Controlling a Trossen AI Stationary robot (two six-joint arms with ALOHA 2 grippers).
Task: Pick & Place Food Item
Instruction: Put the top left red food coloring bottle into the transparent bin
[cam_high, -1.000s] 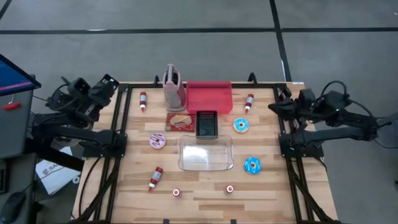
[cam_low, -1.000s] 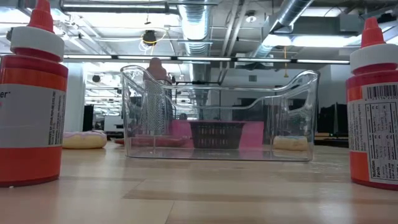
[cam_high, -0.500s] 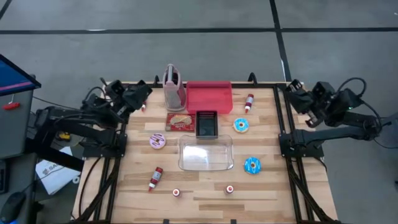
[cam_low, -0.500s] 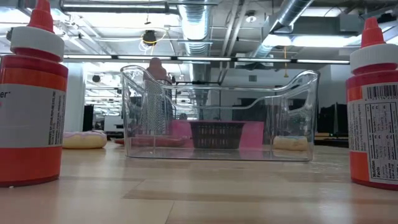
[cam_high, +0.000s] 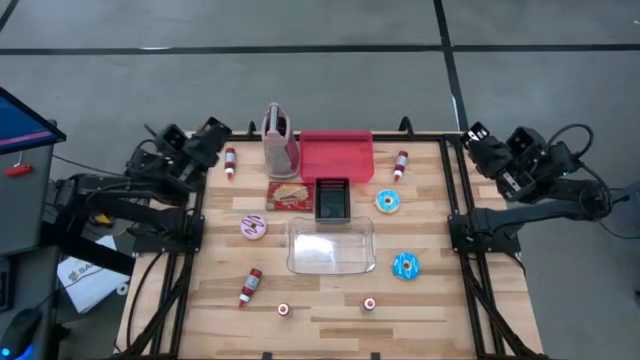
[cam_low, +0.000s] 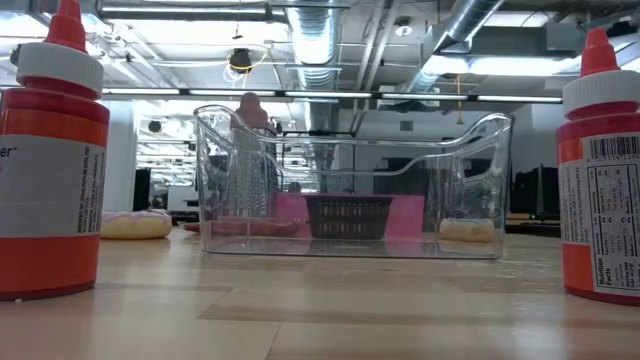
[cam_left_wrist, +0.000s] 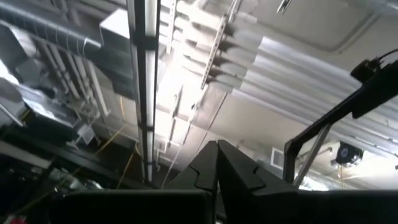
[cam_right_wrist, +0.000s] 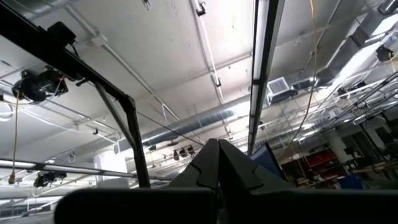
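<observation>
— On the bench (cam_high: 320, 305), where are the food items?
— Pink donut (cam_high: 253, 228) left of the clear bin (cam_high: 331, 246); blue donuts (cam_high: 405, 266) to its right. Sauce bottles (cam_high: 250, 286) stand around.
— And the jaws?
— Left gripper (cam_left_wrist: 217, 163) and right gripper (cam_right_wrist: 217, 160) both clenched, raised at the bench's far corners, well apart from all items.

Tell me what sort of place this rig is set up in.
Probably an industrial lab or workshop: exposed ceiling ducts, strip lights and a bare grey floor surround the wooden table of toy food.
</observation>
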